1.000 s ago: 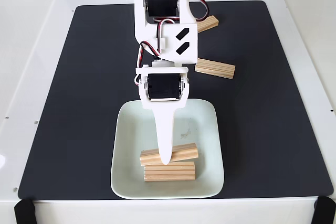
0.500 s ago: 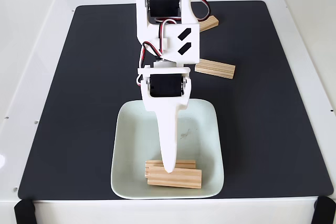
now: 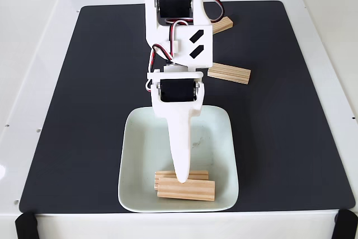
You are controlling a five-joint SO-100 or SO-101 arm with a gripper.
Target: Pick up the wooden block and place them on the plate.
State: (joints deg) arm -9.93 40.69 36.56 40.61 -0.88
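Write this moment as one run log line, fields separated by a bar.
gripper: over plate, state unclear | blocks in plate: two | blocks on mat: two

One fixed camera looks down on me from high above the near edge of the worktop point(image 3: 33, 110), facing toward my base at the top of the picture. It stands far enough back to take in the whole black mat point(image 3: 84, 110) and my arm.
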